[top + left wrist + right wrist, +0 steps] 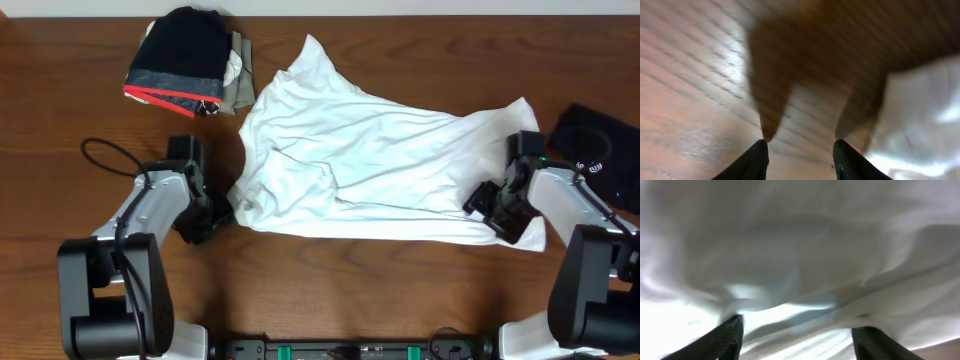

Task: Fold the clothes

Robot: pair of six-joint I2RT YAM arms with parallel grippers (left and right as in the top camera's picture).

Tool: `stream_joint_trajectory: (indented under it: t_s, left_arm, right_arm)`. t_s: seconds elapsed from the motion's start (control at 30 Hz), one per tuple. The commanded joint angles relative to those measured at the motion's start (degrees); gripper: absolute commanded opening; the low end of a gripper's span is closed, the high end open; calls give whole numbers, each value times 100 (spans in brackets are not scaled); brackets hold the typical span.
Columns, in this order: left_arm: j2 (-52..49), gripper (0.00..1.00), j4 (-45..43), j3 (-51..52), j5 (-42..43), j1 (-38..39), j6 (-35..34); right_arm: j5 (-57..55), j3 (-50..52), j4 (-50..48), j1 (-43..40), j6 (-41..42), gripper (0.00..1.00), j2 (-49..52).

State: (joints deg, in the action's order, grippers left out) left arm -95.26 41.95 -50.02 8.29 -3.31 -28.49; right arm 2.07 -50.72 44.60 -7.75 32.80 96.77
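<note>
White shirt (370,165) lies wrinkled mid-frame on table (400,300). Left gripper (212,214) jaws apart, empty, beside lower-left edge; right gripper (497,208) spread over lower-right hem. Pinch both low, tension before folding.

Large white short-sleeved thin-cloth shirt (370,160) lies spread on brown wooden table (400,40). Folded pile of black cloth with red-and-grey band (185,60): behind shirt's left end, just beside it. Small black fabric garment with white logo (605,150): right of shirt. Left gripper (220,215): just beside shirt's near-left corner, over table. Right gripper (482,206): on shirt's near-right corner.
</note>
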Motion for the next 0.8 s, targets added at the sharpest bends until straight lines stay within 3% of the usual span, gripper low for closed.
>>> stream_joint_trajectory:
  t_s: [0.0, 0.33, 0.5, 0.77]
  left_arm:
    - [46, 45, 48, -57, -149, -66, -33]
    - [1292, 45, 85, -57, -114, 24, 52]
    - [2100, 49, 94, -57, 730, 511, 431]
    - [1797, 49, -291, -57, 907, 1729, 173]
  right_arm:
    - [-407, -52, 28, -146, -387, 73, 229]
    - [-551, -1237, 1169, -146, -780, 88, 223]
    - [-787, -1729, 1762, -195, -496, 90, 205]
    - [-758, -1377, 1827, -450, -520, 89, 186]
